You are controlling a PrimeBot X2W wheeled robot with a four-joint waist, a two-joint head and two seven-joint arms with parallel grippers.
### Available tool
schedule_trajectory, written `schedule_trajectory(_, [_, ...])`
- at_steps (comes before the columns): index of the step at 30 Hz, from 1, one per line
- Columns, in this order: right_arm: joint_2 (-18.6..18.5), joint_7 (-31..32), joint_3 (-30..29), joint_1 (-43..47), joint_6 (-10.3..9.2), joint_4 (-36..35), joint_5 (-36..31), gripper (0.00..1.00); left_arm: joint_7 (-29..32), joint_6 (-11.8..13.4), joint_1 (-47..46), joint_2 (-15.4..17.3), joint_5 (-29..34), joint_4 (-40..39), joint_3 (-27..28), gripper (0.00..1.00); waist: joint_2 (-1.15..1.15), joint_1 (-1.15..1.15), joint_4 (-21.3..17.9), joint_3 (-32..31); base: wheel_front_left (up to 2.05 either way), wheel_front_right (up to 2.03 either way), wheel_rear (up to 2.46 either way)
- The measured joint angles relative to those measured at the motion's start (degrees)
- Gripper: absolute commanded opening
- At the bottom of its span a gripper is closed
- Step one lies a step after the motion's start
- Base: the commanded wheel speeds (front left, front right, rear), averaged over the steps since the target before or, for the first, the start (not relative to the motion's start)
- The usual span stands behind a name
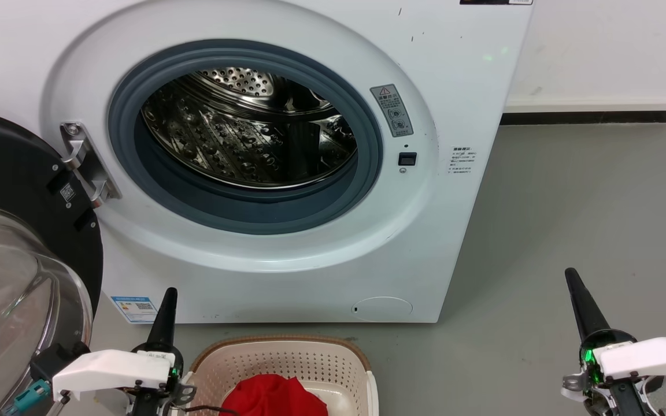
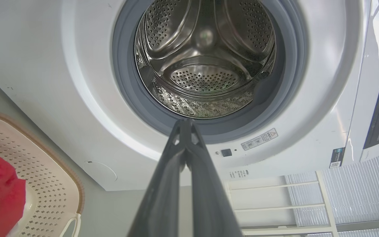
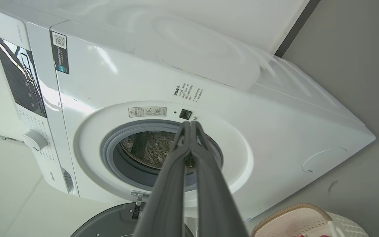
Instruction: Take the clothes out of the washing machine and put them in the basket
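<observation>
Before the open washing machine (image 1: 472,86), red clothes (image 1: 275,397) lie inside the basket (image 1: 287,361).

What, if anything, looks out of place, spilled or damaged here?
Nothing stands out. The door of the washing machine hangs open, its drum looks empty, and the red clothes lie in the basket, none on the floor. Only a few small dark scuffs mark the machine's front.

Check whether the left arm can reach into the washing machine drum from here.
Probably yes. The door stands wide open to the left, the porthole is unblocked, and nothing lies between the left gripper and the drum. The drum looks empty, though; red clothes sit in the basket.
</observation>
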Motion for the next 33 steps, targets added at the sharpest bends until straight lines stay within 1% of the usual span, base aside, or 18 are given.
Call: schedule_trajectory(33, [0.09, 2.22, -1.75, -1.98, 0.0, 2.76, 15.35, 0.0, 3.43, -1.99, -1.51, -0.27, -15.4, 1.16, 1.82, 0.0, 0.0, 0.0, 0.77, 0.21, 0.0, 0.0, 0.0])
